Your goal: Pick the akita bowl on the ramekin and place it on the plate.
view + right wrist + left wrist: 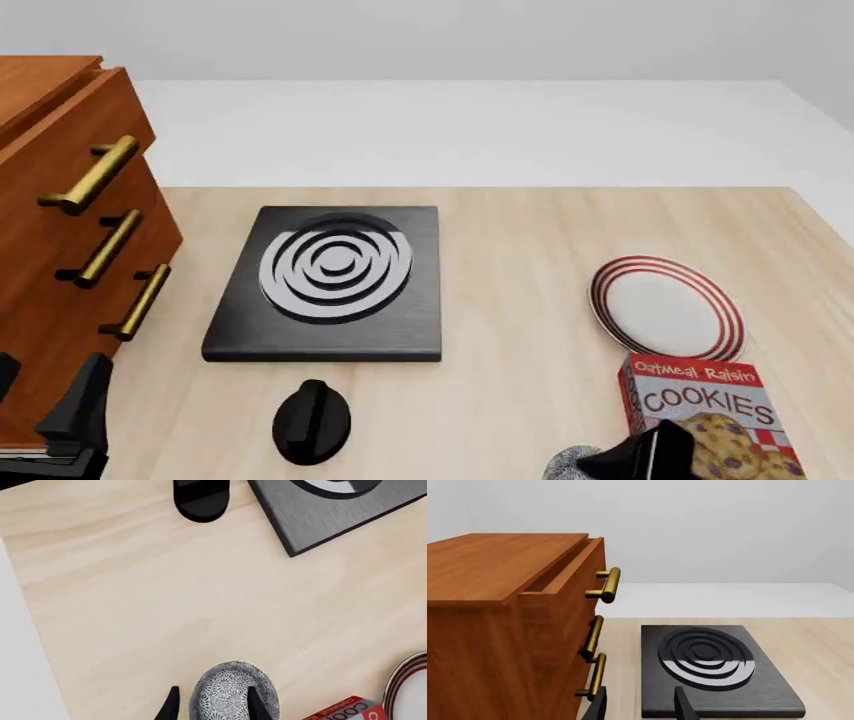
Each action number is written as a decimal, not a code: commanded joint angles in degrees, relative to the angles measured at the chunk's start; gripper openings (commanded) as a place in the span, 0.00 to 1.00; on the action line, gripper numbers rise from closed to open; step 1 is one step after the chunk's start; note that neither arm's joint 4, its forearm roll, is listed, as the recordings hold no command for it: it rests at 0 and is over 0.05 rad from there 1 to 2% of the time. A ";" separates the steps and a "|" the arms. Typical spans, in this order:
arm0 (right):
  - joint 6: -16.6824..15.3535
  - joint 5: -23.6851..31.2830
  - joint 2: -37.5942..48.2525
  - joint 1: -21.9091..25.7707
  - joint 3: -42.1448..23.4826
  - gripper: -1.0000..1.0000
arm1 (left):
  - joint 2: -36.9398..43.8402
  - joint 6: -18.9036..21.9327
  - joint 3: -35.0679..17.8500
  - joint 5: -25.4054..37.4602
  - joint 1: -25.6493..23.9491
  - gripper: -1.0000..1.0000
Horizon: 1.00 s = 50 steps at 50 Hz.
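Note:
The akita bowl point(230, 692) is a small grey speckled round bowl that sits on the wooden table at the near right; in the front view the akita bowl point(571, 464) peeks out beside the cookie box. My right gripper point(212, 695) hovers over it, open, with one finger point(259, 705) across the bowl and the other point(170, 705) just outside its edge. The ramekin is hidden under the bowl. The plate point(665, 308), white with red rings, lies beyond the box; its plate rim point(408, 682) shows in the right wrist view. My left gripper point(74, 420) is open near the cabinet.
A red cookie box point(707, 415) stands between bowl and plate. A black knob point(311, 422) and a black burner slab point(334, 282) sit mid-table. The wooden cabinet point(67, 230) with brass handles, its top drawer point(564, 575) slightly open, fills the left side.

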 commanded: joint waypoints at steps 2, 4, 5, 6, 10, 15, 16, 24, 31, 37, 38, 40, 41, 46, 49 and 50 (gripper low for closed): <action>3.33 -4.30 2.75 2.06 2.34 1.00 | 0.00 0.00 0.00 0.00 0.00 1.00; 3.48 -4.93 3.05 1.82 3.03 1.00 | 0.00 0.00 0.00 0.00 0.00 1.00; 3.58 -5.30 3.31 1.85 3.35 1.00 | 0.00 0.00 0.00 0.00 0.00 1.00; 3.75 -5.42 3.41 1.88 3.49 1.00 | 0.00 0.00 0.00 0.00 0.00 1.00; 3.79 -5.05 3.07 1.63 3.47 1.00 | 0.00 0.00 0.00 0.00 0.00 1.00; 2.17 -2.50 0.16 -0.45 2.66 1.00 | 0.00 0.00 0.00 0.00 0.00 1.00; 2.28 -2.63 0.24 -0.44 2.71 1.00 | 0.00 0.00 0.00 0.00 0.00 1.00; 3.87 -7.12 3.45 0.54 4.86 1.00 | 0.00 0.00 0.00 0.00 0.00 1.00; 5.07 -9.98 6.11 1.77 5.63 1.00 | 0.00 0.00 0.00 0.00 0.00 1.00; 6.59 -13.22 9.87 3.75 5.91 1.00 | 0.00 0.00 0.00 0.00 0.00 1.00; 6.75 -13.61 10.24 3.92 5.95 1.00 | 0.00 0.00 0.00 0.00 0.00 1.00; 6.84 -14.25 10.84 4.14 6.06 1.00 | 0.00 0.00 0.00 0.00 0.00 1.00; 6.88 -14.31 10.92 4.15 6.05 1.00 | 0.00 0.00 0.00 0.00 0.00 1.00; 6.28 -12.85 9.29 3.24 5.88 1.00 | 0.00 0.00 0.00 0.00 0.00 1.00; 6.81 -13.85 10.18 3.66 6.30 1.00 | 0.00 0.00 0.00 0.00 0.00 1.00; 6.94 -14.39 10.66 3.75 6.55 1.00 | 0.00 0.00 0.00 0.00 0.00 1.00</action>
